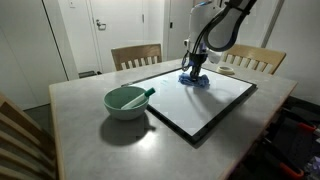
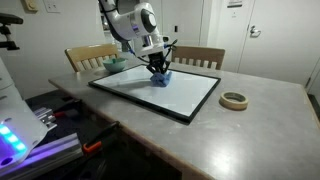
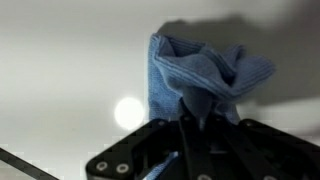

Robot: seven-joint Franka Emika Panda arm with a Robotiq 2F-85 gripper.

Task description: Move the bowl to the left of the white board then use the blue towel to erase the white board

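In an exterior view the bowl (image 1: 125, 102) stands on the bare table (image 1: 85, 135), just beside the left edge of the white board (image 1: 212, 102) and clear of its frame, so the first step looks done. The bowl is round, pale mint and smooth, with a pale green utensil (image 1: 146, 93) leaning out over its rim. At the far side of the board the arm (image 1: 215, 28) reaches straight down onto the blue towel (image 1: 194, 81), which sits bunched against the white surface. Wiping seems to be the step in hand, and most of the panel lies uncovered by the cloth.

In an exterior view from the opposite side, the board (image 2: 165, 98) shows as a flat glossy rectangle in a thin black frame. Any marks on it are too faint to make out. The towel (image 2: 160, 78) is a small bright wad under the jaws, the bowl (image 2: 114, 63) sits beyond the far edge, and a roll of tape (image 2: 234, 100) lies apart on the pale stone-like table (image 2: 255, 135).

In the wrist view the towel (image 3: 205, 75) is soft, finely woven cloth, gathered into folds that run up between the jaws. They are closed on it, pinching the bunch against the shiny board (image 3: 60, 60)
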